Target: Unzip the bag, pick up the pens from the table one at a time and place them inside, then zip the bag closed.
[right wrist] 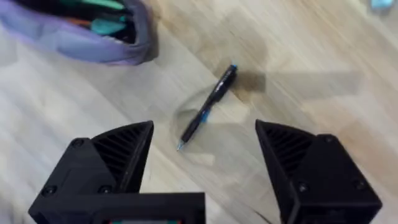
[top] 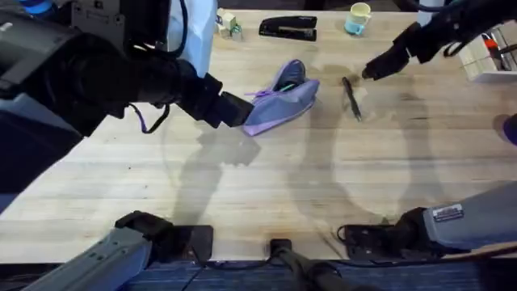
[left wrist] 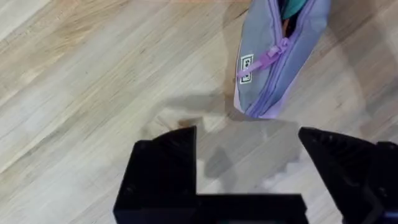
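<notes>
The lilac bag (top: 284, 99) lies on the table (top: 266, 186) at centre back, its zip open at the far end. Teal and orange things show inside the bag (right wrist: 93, 28). A lilac zip pull (left wrist: 271, 58) hangs near its closed end. My left gripper (top: 241, 111) is open just short of that closed end of the bag (left wrist: 267, 87), touching nothing. A thin black pen (top: 351, 99) lies to the right of the bag. My right gripper (top: 373, 71) hovers open above the pen (right wrist: 208, 109), which lies beyond its open fingers (right wrist: 118, 155).
A black stapler (top: 288, 28) and a teal mug (top: 358, 18) stand at the back edge. Small items (top: 229, 24) sit left of the stapler. A white box (top: 489, 56) with markers is at the far right.
</notes>
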`<action>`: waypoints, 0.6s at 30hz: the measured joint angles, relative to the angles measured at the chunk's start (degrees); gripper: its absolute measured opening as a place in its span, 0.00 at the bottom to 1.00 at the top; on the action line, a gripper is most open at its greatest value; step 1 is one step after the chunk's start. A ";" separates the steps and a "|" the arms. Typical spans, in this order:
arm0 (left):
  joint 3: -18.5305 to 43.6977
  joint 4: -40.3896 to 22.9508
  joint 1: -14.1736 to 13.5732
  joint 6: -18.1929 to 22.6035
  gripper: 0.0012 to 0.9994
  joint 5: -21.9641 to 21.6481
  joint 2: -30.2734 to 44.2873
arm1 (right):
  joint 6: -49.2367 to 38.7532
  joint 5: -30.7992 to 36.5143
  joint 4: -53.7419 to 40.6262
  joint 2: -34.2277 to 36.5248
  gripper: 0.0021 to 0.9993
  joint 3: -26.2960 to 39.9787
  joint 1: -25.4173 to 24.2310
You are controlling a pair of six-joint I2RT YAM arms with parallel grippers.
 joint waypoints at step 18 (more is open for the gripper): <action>0.00 -0.07 0.00 0.00 0.99 0.00 -0.02 | 13.28 -0.14 3.56 -0.33 1.00 -4.07 -0.38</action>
